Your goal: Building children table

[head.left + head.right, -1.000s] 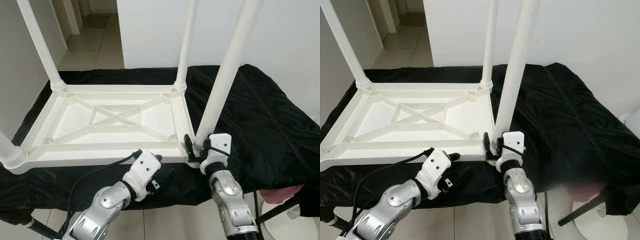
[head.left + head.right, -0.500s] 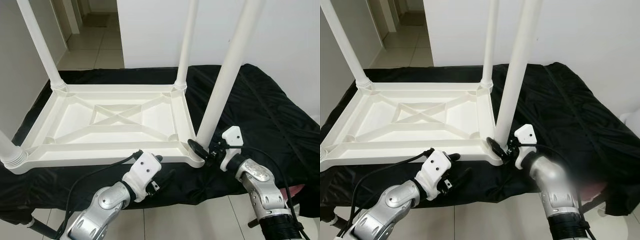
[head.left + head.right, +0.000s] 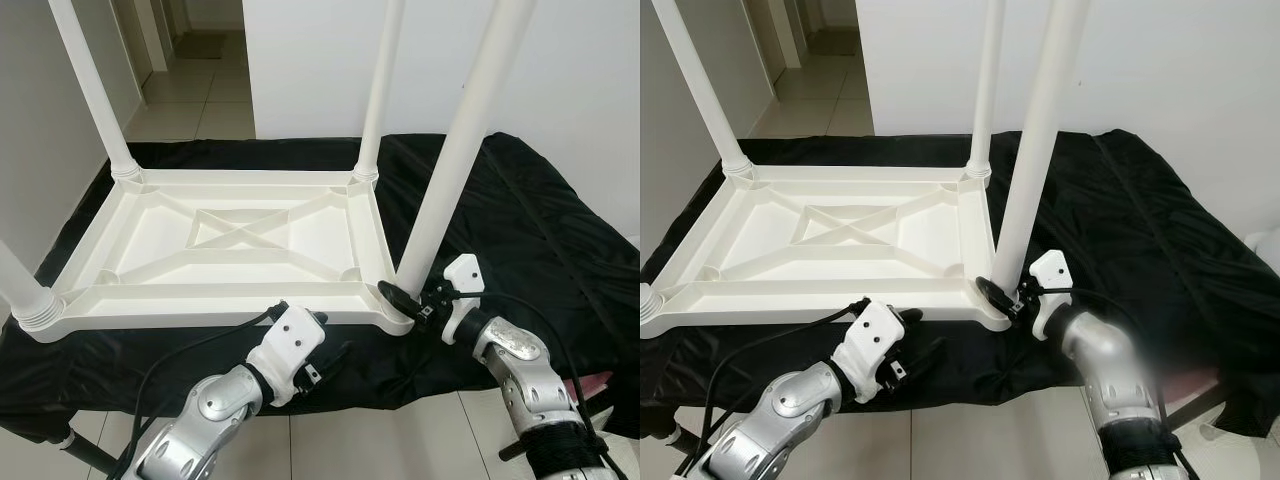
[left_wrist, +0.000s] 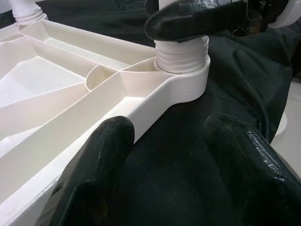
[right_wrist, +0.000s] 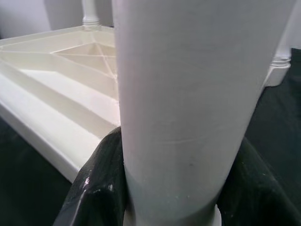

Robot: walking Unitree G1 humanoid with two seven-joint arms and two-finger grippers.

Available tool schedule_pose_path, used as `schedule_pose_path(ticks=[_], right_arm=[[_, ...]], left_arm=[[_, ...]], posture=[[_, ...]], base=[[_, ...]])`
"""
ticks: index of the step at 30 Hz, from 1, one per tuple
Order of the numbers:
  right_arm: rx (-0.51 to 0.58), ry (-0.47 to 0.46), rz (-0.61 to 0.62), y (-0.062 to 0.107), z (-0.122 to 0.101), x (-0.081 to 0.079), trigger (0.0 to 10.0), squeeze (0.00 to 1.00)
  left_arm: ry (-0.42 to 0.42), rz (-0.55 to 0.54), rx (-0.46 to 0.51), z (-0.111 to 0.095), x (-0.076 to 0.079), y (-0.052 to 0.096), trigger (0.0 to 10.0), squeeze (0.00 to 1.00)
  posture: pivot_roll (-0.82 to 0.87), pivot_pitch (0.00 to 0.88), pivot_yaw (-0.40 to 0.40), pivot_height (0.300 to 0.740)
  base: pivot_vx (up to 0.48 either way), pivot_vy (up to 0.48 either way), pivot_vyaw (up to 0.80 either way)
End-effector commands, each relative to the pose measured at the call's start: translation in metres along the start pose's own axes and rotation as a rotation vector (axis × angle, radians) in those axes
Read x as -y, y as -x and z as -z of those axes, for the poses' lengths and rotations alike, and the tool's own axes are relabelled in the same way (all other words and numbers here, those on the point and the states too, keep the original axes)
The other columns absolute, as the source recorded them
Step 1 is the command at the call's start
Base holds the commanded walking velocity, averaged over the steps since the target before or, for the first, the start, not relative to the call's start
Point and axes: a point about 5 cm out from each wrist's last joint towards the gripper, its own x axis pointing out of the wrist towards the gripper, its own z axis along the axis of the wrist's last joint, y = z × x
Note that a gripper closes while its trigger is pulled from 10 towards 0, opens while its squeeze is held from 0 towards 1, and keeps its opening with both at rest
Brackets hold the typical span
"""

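the white plastic children's table top (image 3: 230, 250) lies upside down on a black cloth-covered surface (image 3: 520, 220), its ribbed underside facing up; round white plastic legs stand in its corner sockets, and the near right white leg (image 3: 450, 170) rises from the corner socket closest to the robot's right arm; the right gripper (image 3: 412, 297) has its two black fingers closed around the base of this leg, just above the threaded collar (image 4: 181, 52), one finger (image 5: 101, 183) on each side of the tube; the left gripper (image 3: 325, 362) hovers just in front of the table's near edge with its fingers (image 4: 101, 165) spread apart and holding nothing, close to the rim but not pressing it.

the step in hand looks like seating or screwing this last near leg into its socket; to do it well, the robot should keep the grip low on the tube so the turn goes into the thread rather than bending the long leg; it should hold the leg upright, since a tilt could cross the thread; the free left gripper could steady the near rim so the light top does not slide on the slippery cloth; whether the collar is fully home cannot be told from here.
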Motion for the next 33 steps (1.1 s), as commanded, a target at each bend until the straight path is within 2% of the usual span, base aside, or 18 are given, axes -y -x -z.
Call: schedule_pose_path(ticks=[1, 3, 4, 5, 6, 7, 9, 13, 17, 21, 26, 31, 32, 33], right_arm=[[-0.014, -0.027, 0.141, 0.002, 0.001, 0.002, 10.0, 0.0], [-0.006, -0.034, 0.183, 0.002, -0.002, 0.001, 10.0, 0.0], [0.0, -0.058, 0.252, 0.003, -0.001, -0.003, 10.0, 0.0], [0.0, -0.058, 0.252, 0.003, -0.001, -0.003, 10.0, 0.0], [0.006, -0.083, 0.333, 0.005, 0.0, -0.007, 10.0, 0.0], [0.006, -0.083, 0.333, 0.005, 0.0, -0.007, 10.0, 0.0], [0.013, -0.112, 0.419, 0.005, 0.0, -0.015, 10.0, 0.0], [0.005, -0.128, 0.458, 0.005, 0.001, -0.021, 10.0, 0.0], [-0.011, -0.188, 0.564, -0.006, 0.002, -0.047, 10.0, 0.0], [-0.026, -0.218, 0.651, -0.012, 0.003, -0.055, 10.0, 0.0], [-0.021, -0.229, 0.659, -0.015, -0.002, -0.063, 10.0, 0.0], [-0.023, -0.231, 0.671, -0.01, -0.004, -0.06, 10.0, 0.0], [-0.018, -0.223, 0.671, -0.008, -0.005, -0.057, 10.0, 0.07], [-0.008, -0.207, 0.674, -0.006, -0.006, -0.054, 10.0, 1.0]], left_arm=[[0.0, 0.079, -0.001, -0.002, 0.003, 0.001, 10.0, 0.0], [0.0, 0.08, 0.004, -0.004, 0.002, 0.0, 10.0, 0.0], [0.0, 0.075, 0.005, -0.003, 0.0, -0.001, 10.0, 0.0], [0.0, 0.075, 0.005, -0.003, 0.0, -0.001, 10.0, 0.0], [-0.015, 0.063, -0.007, 0.0, -0.004, -0.002, 10.0, 0.0], [-0.015, 0.063, -0.007, 0.0, -0.004, -0.002, 10.0, 0.0], [-0.001, 0.062, 0.011, -0.003, -0.005, -0.003, 10.0, 0.0], [-0.007, 0.066, 0.01, -0.003, -0.005, -0.003, 10.0, 0.0], [-0.012, 0.076, 0.012, -0.005, -0.006, -0.004, 10.0, 0.0], [-0.018, 0.068, 0.006, -0.003, -0.007, -0.006, 10.0, 0.0], [0.005, 0.067, 0.028, -0.006, -0.007, -0.007, 10.0, 0.0], [0.004, 0.076, 0.028, -0.006, -0.005, -0.008, 10.0, 0.0], [0.006, 0.077, 0.03, -0.007, -0.005, -0.007, 10.0, 0.0], [0.012, 0.079, 0.034, -0.007, -0.005, -0.007, 10.0, 0.0]], posture=[[0.01, 0.018, 0.018, 0.74], [0.01, 0.018, 0.018, 0.74], [0.01, 0.018, 0.019, 0.74], [0.01, 0.018, 0.019, 0.74], [0.0, 0.012, 0.02, 0.74], [0.0, 0.012, 0.02, 0.74], [0.0, 0.012, 0.02, 0.74], [-0.01, 0.014, 0.023, 0.74], [-0.01, 0.005, 0.029, 0.74], [-0.01, 0.007, 0.029, 0.74], [-0.01, 0.008, 0.034, 0.74], [-0.01, 0.016, 0.035, 0.74], [-0.02, 0.014, 0.035, 0.74], [-0.02, 0.018, 0.034, 0.74]], base=[[0.0, 0.0, 0.0], [0.0, 0.0, 0.0], [0.0, 0.0, 0.0], [0.0, 0.0, 0.0], [0.0, 0.0, 0.0], [0.0, 0.0, 0.0], [0.0, 0.0, 0.0], [0.0, 0.0, 0.0], [0.0, 0.0, 0.0], [0.0, 0.0, 0.0], [0.0, 0.0, 0.0], [0.0, 0.0, 0.0], [0.0, 0.0, 0.0], [0.0, 0.0, 0.0]])
